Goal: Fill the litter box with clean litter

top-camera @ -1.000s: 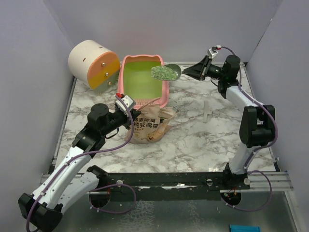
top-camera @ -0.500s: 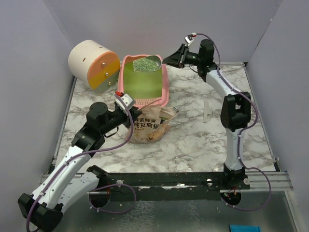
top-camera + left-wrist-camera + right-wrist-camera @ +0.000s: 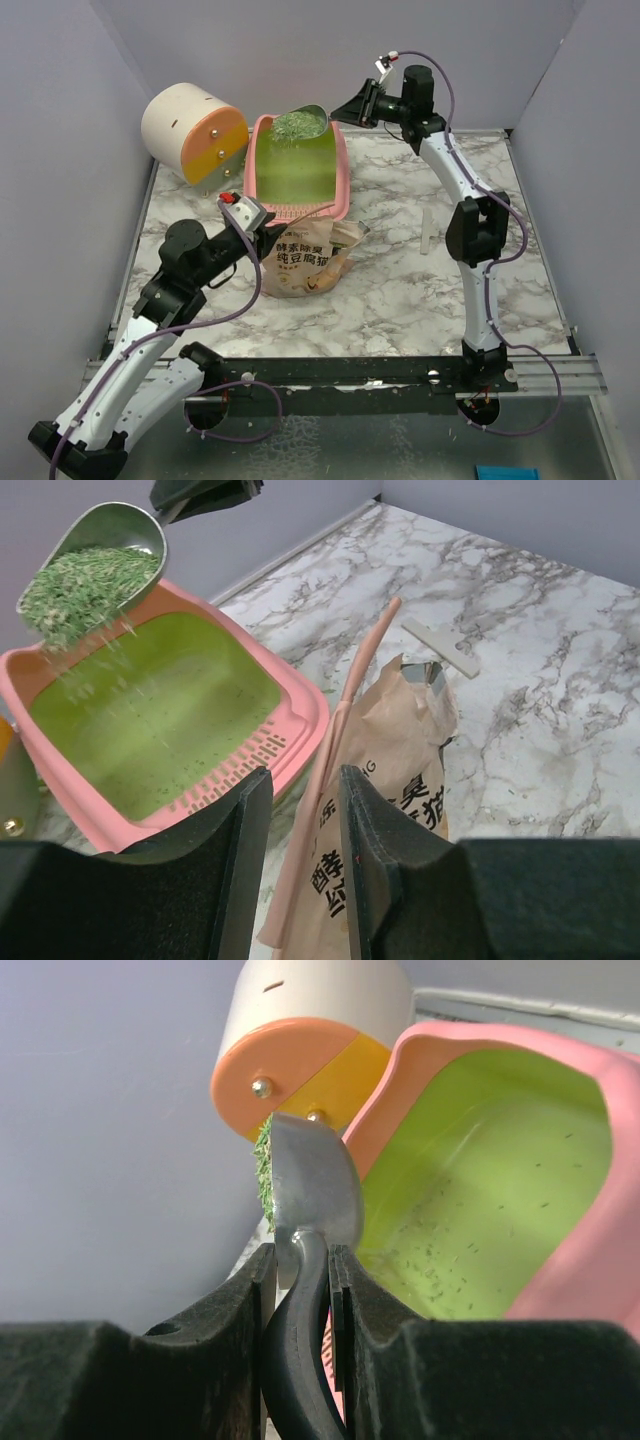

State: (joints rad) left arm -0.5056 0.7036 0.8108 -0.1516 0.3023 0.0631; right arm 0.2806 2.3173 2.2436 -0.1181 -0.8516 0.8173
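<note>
The pink litter box (image 3: 343, 182) with its lime-green inside stands at the back of the marble table; only scattered granules lie on its floor (image 3: 470, 1210). My right gripper (image 3: 352, 108) is shut on the black handle of a metal scoop (image 3: 300, 122), tilted over the box's far end. Clean litter (image 3: 85, 580) heaps the scoop (image 3: 120, 530), and some grains fall into the litter box (image 3: 300, 695). In the right wrist view the right gripper (image 3: 300, 1258) clamps the handle below the scoop (image 3: 315, 1185). My left gripper (image 3: 303, 780) is open just before the tan pouch (image 3: 400, 770), nothing held.
A cream-and-orange cylinder (image 3: 195, 130) lies left of the box, close to the scoop (image 3: 310, 1030). The tan pouch (image 3: 305, 262) stands against the box's near end. A thin white strip (image 3: 426, 232) lies on the marble to the right. Grey walls enclose three sides.
The right arm carried the loaded scoop left from beside the box to over its far end and tipped it; litter now falls. The left gripper opened and drew back from the pouch.
</note>
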